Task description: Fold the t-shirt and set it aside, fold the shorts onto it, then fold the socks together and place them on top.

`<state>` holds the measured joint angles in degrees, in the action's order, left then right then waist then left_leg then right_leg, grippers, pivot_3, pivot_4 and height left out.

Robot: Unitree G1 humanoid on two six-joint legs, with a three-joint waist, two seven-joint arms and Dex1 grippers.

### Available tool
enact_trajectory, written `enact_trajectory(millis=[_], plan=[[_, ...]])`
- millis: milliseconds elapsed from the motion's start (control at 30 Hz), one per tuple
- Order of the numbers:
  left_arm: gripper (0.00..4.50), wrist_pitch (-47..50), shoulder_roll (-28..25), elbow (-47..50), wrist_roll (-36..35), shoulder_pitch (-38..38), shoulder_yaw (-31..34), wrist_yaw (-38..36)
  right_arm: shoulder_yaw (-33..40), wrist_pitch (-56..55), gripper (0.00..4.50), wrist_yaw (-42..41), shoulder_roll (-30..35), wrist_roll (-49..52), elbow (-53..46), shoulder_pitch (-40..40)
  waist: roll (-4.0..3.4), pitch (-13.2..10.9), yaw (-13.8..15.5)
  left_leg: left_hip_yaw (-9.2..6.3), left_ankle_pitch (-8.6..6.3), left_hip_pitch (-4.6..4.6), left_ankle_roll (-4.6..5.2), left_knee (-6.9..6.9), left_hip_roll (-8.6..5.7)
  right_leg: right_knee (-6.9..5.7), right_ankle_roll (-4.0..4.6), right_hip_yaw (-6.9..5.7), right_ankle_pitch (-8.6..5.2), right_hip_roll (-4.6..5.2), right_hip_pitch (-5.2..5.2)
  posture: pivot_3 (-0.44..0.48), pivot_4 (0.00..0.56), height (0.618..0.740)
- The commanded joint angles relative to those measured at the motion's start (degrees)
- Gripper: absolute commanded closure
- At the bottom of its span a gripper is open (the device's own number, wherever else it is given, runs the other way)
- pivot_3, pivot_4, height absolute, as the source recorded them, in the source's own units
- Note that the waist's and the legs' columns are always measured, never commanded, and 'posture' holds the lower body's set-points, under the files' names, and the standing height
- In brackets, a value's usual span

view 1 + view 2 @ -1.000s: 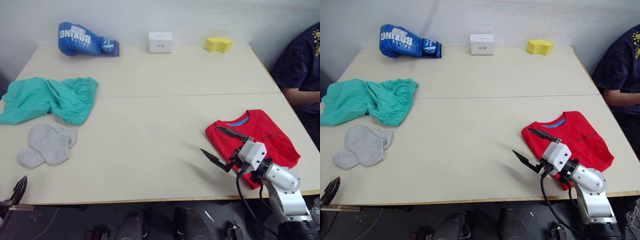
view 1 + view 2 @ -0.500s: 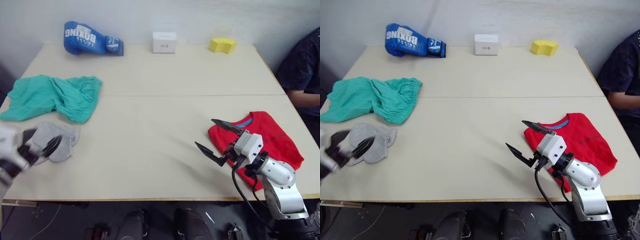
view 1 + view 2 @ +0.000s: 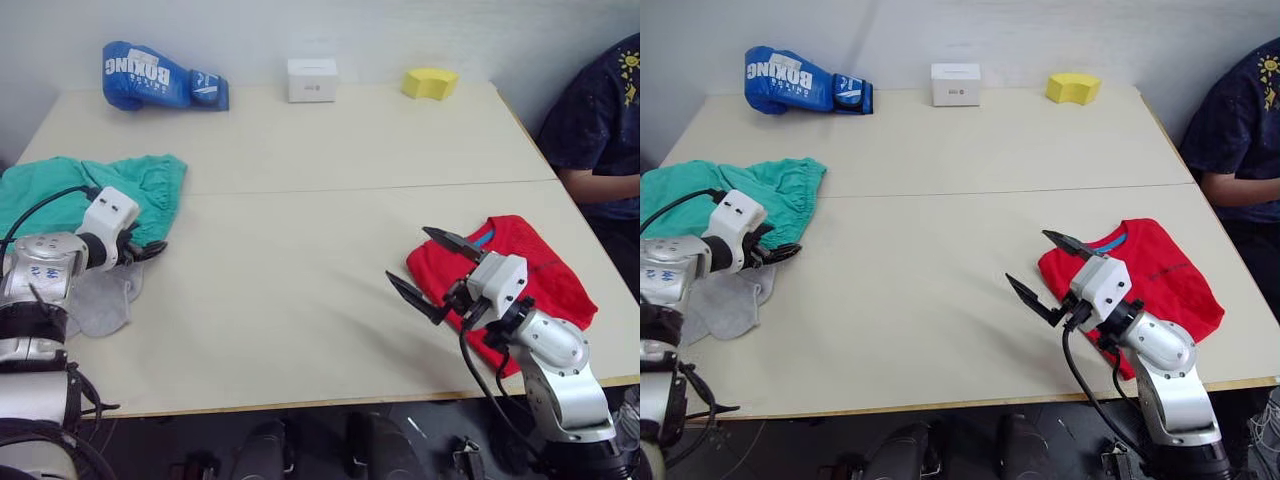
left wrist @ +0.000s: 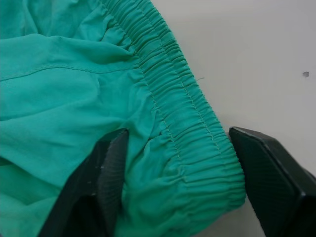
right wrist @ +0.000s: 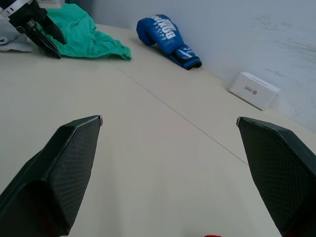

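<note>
Left eye view: the desk (image 3: 300,230) carries the folded t-shirt (image 3: 520,275) near its right edge, beside a person (image 3: 600,120) seated there. The right gripper (image 3: 432,270) hovers just left of the t-shirt with its fingers spread wide, grasping nothing. The shorts (image 3: 80,190) lie crumpled far across the desk from the t-shirt, at the left edge. The left gripper (image 3: 150,250) sits at the near corner of the shorts' waistband. The socks (image 3: 100,300) lie just in front of the shorts, partly under the left arm. Along the far edge, well behind the shorts, are a blue boxing glove (image 3: 160,78), a white box (image 3: 312,80) and a yellow sponge (image 3: 430,83).

Right eye view: the same layout; the socks touch or slightly overlap the near hem of the shorts.

Left wrist view: the left gripper is released, its two fingers (image 4: 113,173) straddling the corner of the shorts' gathered waistband, one resting on the cloth, the other on bare desk beside it.

Right wrist view: the right gripper's fingers stand wide apart over bare desk; beyond lie the shorts, the left gripper, the boxing glove and the white box
</note>
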<state>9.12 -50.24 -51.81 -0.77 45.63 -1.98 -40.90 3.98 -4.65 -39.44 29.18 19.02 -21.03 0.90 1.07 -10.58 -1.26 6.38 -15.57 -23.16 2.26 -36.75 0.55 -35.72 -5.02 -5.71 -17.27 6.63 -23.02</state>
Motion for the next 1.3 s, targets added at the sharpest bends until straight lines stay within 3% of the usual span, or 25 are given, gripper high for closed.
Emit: enact_trajectory(millis=[33, 267, 400, 500, 633, 700, 833, 933, 1067, 1133, 1300], plan=[[2.47, -2.15, -1.13, -6.21, 3.06, 2.81, -0.8, -1.21, 1.2, -0.31, 0.0, 1.18, -0.63, 0.56, -2.96, -0.94, 0.08, -0.05, -0.21, 0.0, -0.07, -0.01, 0.01, -0.22, 0.05, -0.1, 0.0, 0.01, 0.0, 0.0, 0.0, 0.0, 0.15, 0.74], [4.45, -6.68, -0.97, -9.15, 0.47, 7.63, 2.27, -9.91, 2.26, -1.63, 0.0, 1.42, -1.65, 0.85, -0.97, -1.22, 0.13, -0.03, -0.12, -0.01, -0.14, 0.06, -0.13, -0.36, 0.15, -0.22, 0.02, 0.31, -0.01, 0.03, -0.08, 0.0, 0.15, 0.74], [4.45, -7.88, 1.78, -6.86, -4.42, 15.4, 6.32, -15.11, 3.11, -3.72, 0.0, -1.42, -0.43, 0.93, 1.83, -2.38, 0.45, -0.19, 1.24, 0.0, -0.11, -0.2, -0.11, -0.48, 0.16, -0.28, 0.03, 0.41, -0.01, 0.01, -0.29, 0.0, 0.15, 0.74], [4.45, 2.12, 5.82, 2.58, -9.8, 20.42, 6.09, -24.1, 4.08, -5.56, 0.0, -2.16, -0.14, 0.78, 4.18, -2.79, 0.48, -0.19, 1.85, 0.09, -0.19, -0.24, 0.04, -0.65, 0.11, -0.28, -0.02, 0.26, 0.02, 0.01, -0.23, 0.0, 0.15, 0.74], [4.45, 18.67, 9.65, 28.93, -19.77, 19.6, 0.56, -36.89, 4.8, -5.44, 0.0, -1.13, -1.59, 2.0, 5.84, -2.15, 0.48, -0.19, 1.63, 0.21, -0.28, -0.23, 0.24, -0.83, 0.09, -0.26, -0.2, 0.24, 0.13, -0.01, -0.06, 0.0, 0.15, 0.74], [4.45, 25.72, 10.04, 40.54, -23.33, 16.95, -2.5, -39.26, 4.78, -6.23, 0.0, -1.42, -1.74, 1.63, 6.86, -1.64, 0.46, -0.2, 1.06, 0.21, -0.28, -0.2, 0.24, -0.89, 0.1, -0.23, -0.21, 0.49, 0.13, 0.0, 0.05, 0.0, 0.15, 0.74], [4.45, 35.37, 14.51, 52.62, -28.0, 11.69, -5.2, -34.7, 8.47, -6.69, 0.0, 1.03, -1.49, 1.5, 9.59, -0.73, 0.17, -0.28, -0.2, 0.25, -0.27, 0.08, 0.15, -0.84, 0.17, -0.23, -0.18, 0.92, 0.1, -0.09, 0.24, 0.0, 0.15, 0.74], [4.45, 33.37, 18.79, 55.11, -25.03, 8.14, -9.14, -30.22, 11.32, -5.69, 0.0, 2.63, -0.93, 2.09, 10.41, -0.55, 0.17, -0.28, -0.23, 0.23, -0.17, 0.21, 0.04, -0.86, 0.23, -0.27, -0.07, 0.95, 0.04, -0.13, 0.23, 0.0, 0.15, 0.74], [4.45, 22.35, 24.02, 53.31, -17.47, 2.17, -17.43, -27.75, 13.25, -3.18, 0.0, 1.63, 1.72, 2.48, 7.95, -2.2, 0.15, -0.27, 0.09, 0.2, -0.15, 0.33, 0.03, -0.85, 0.22, -0.3, -0.06, 1.01, 0.04, -0.14, 0.31, 0.0, 0.15, 0.74], [4.45, 21.74, 26.15, 52.63, -16.81, -0.15, -18.32, -25.99, 13.74, -2.29, 0.0, 0.91, 3.11, 2.63, 6.41, -3.43, 0.14, -0.27, 0.39, 0.22, -0.17, 0.33, 0.05, -0.81, 0.22, -0.26, -0.06, 1.04, 0.04, -0.13, 0.32, 0.0, 0.15, 0.74], [3.17, 20.95, 27.81, 55.13, -17.38, -3.52, -19.16, -25.99, 15.26, 2.59, 0.0, -0.64, 6.4, 5.71, -0.1, -6.95, 0.12, -0.25, 1.1, 0.22, -0.21, 0.31, 0.1, -0.83, 0.23, -0.24, -0.04, 1.04, 0.03, -0.1, 0.29, 0.0, 0.15, 0.74]])
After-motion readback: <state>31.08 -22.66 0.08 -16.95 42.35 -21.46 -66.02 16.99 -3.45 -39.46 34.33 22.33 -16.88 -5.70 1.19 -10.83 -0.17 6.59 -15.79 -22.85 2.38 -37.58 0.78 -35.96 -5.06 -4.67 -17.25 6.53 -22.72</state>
